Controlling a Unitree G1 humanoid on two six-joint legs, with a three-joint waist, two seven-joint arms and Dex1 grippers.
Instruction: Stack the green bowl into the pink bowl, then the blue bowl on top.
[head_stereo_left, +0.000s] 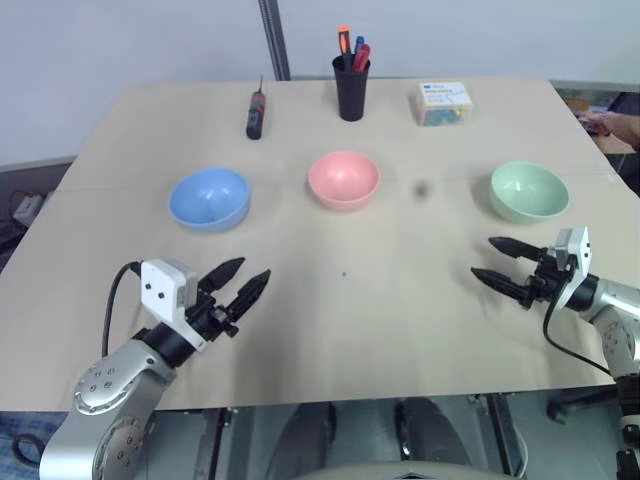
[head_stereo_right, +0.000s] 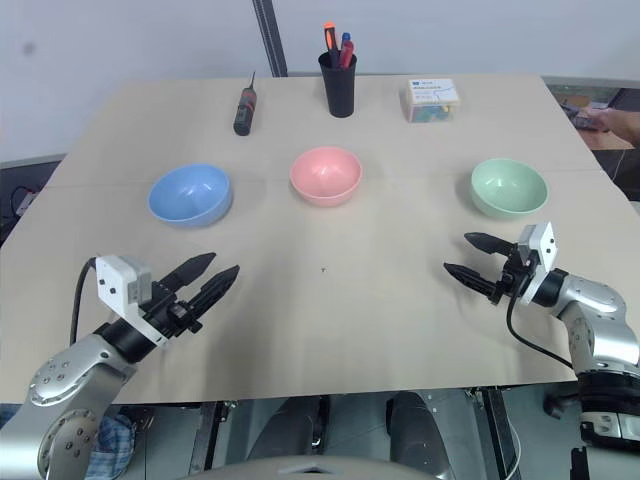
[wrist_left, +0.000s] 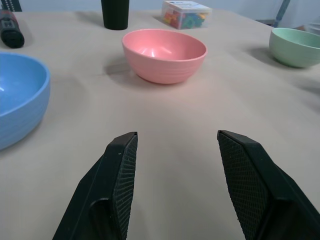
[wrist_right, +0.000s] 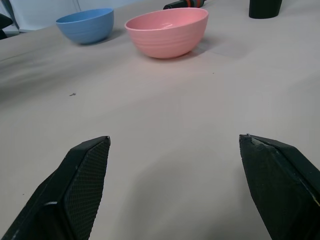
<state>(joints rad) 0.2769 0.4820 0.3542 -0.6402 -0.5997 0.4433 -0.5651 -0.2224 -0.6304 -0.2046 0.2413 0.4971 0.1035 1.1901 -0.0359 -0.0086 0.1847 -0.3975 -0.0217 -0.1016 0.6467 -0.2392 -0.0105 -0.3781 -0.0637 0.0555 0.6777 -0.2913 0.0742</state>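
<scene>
Beige surface (head_stereo_left: 330, 330): pale mint-green plastic bowl (head_stereo_left: 529, 191), salmon-pink plastic bowl (head_stereo_left: 343, 179), light sky-blue plastic bowl (head_stereo_left: 209, 198) well apart, nothing stacked. Left gripper (head_stereo_left: 244, 282): fingers part open, right gripper (head_stereo_left: 492, 259): fingers wide, both empty.

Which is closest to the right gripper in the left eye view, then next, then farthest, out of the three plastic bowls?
1. Round mint-green plastic bowl: just beyond the right gripper, on the robot's right.
2. Round salmon-pink plastic bowl: centre of the table.
3. Round sky-blue plastic bowl: far across, on the robot's left.
</scene>
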